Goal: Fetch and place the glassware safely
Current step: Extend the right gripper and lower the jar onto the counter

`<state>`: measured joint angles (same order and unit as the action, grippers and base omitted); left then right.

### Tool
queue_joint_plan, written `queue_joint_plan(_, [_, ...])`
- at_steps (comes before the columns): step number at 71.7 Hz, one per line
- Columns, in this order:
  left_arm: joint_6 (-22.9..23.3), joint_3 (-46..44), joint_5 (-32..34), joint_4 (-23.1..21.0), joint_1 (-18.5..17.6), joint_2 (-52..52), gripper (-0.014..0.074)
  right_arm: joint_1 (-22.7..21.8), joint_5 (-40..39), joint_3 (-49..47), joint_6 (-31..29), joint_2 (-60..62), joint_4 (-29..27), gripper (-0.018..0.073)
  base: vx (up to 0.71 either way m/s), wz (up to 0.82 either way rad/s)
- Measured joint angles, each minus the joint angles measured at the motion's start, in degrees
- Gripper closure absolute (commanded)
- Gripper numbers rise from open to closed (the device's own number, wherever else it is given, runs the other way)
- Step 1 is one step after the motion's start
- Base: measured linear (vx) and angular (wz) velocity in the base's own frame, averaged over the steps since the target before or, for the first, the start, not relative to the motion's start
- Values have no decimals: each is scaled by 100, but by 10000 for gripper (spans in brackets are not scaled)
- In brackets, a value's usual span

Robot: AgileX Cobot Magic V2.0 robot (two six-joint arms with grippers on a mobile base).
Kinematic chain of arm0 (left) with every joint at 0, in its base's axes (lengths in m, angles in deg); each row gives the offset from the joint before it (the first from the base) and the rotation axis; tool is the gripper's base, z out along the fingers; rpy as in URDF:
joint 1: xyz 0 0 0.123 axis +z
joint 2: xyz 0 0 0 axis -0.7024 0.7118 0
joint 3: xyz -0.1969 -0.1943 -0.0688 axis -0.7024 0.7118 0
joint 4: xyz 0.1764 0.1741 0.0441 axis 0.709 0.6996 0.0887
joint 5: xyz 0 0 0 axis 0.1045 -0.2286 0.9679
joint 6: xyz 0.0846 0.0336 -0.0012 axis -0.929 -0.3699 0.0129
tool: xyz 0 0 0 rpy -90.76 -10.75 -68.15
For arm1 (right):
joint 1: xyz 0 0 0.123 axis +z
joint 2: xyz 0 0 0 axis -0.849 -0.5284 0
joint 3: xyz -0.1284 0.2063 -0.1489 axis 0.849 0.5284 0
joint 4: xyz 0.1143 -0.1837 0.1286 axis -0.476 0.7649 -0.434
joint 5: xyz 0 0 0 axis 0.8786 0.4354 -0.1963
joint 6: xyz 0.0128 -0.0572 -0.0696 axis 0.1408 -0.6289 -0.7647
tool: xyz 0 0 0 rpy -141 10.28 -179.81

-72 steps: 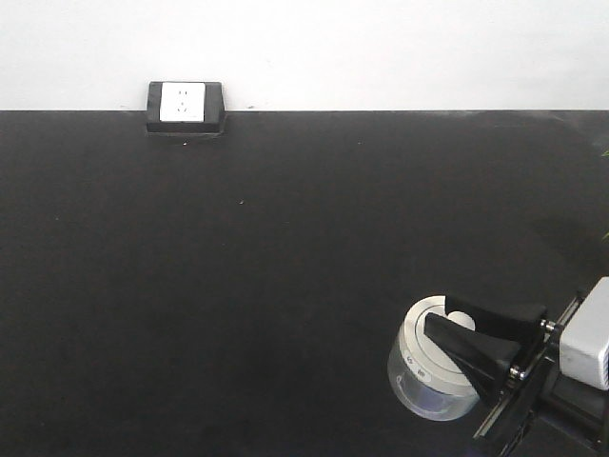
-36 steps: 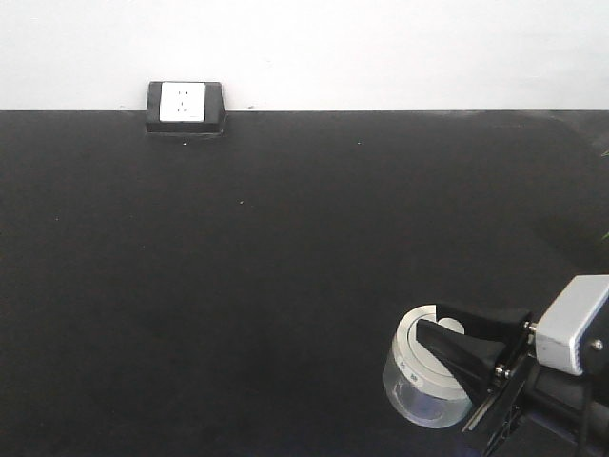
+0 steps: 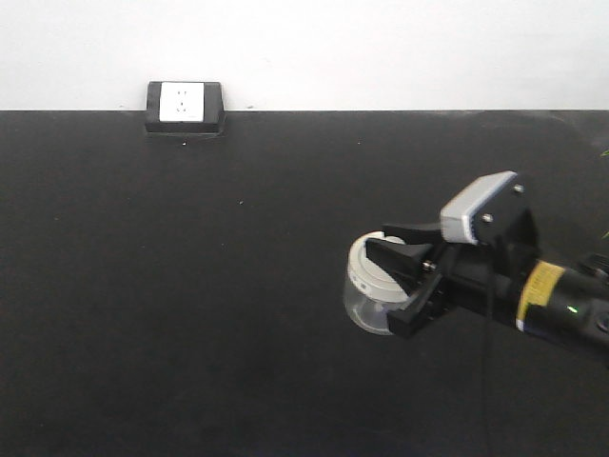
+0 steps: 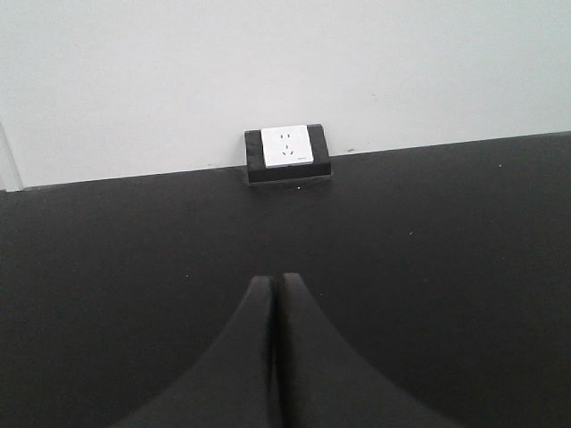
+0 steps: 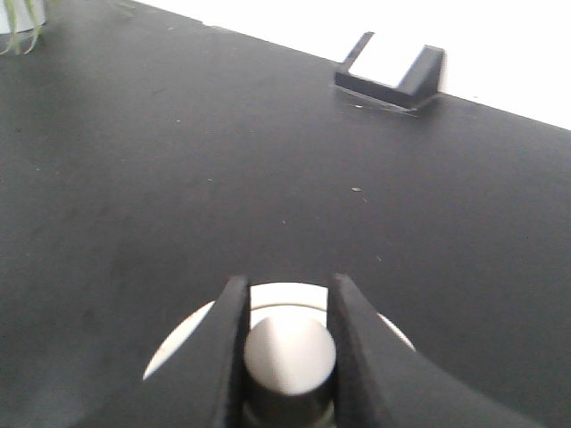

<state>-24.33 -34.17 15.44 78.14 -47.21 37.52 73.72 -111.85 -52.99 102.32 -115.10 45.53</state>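
Small squat clear glass jar [image 3: 366, 307] with round cream-white lid [image 5: 183, 343] and central knob [image 5: 289, 349] sits right of centre on the nearer half of the matte black tabletop [image 3: 219, 286]. Can't tell if its base touches the surface or hangs just above it. Small label with dark marks on the lid rim, facing left, too small to read. Right gripper [image 3: 379, 240] is clamped on the jar at the top. In the right wrist view its two black fingers [image 5: 230, 339] stand either side of the knob, touching it, with the lid spreading out beneath them. Right arm comes in from the right edge, with a silver-grey camera box [image 3: 485, 208] on top of the wrist and a yellow sticker [image 3: 540, 284] further back on the black link. Left gripper [image 4: 272, 283] shows only in its own wrist view: black fingers pressed together, nothing between them, low over bare table, well apart from the jar. At the far left, against the plain white wall [image 3: 381, 48], a black block with a white socket face [image 3: 185, 105] rests on the table's far edge. A few green plant strands [image 5: 22, 36] show at the top-left corner of the right wrist view.
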Motion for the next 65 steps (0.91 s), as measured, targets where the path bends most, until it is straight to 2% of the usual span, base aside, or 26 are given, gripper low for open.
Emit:
queue_joint_plan(24, [0, 0, 0, 0, 0, 0, 603, 0, -1173, -673, -1018, -1799, -67, 559, 0, 0])
queue_joint_plan(35, [0, 0, 0, 0, 0, 0, 603, 0, -1571, -742, -1478, -2365, -516, 559, 0, 0])
queue_joint_plan(50, [0, 0, 0, 0, 0, 0, 603, 0, -1682, -760, -2125, -2824, -1159, 556, 0, 0])
queue_joint_plan(65, [0, 0, 0, 0, 0, 0, 603, 0, -1688, -767, -2255, -3124, -1220, 550, 0, 0])
